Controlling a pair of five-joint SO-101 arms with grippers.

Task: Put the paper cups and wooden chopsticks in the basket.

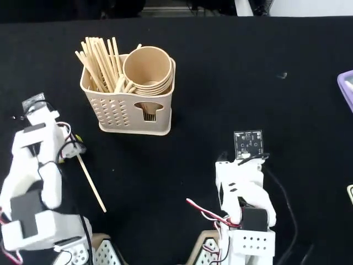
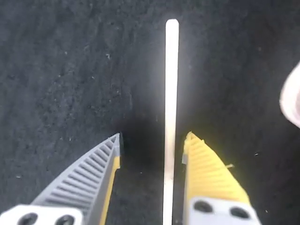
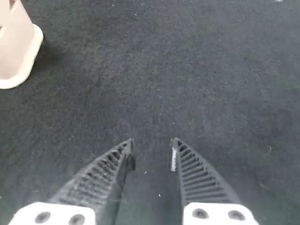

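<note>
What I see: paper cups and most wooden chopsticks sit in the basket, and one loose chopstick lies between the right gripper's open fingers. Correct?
Wrong arm. The loose chopstick lies between the open fingers of the left gripper, as the left wrist view shows; the right gripper is open and empty. The paper cups and other wooden chopsticks sit in the basket.

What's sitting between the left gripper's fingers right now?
One wooden chopstick, lying on the black table inside the open left gripper, nearer its yellow finger. The left wrist view shows this.
</note>
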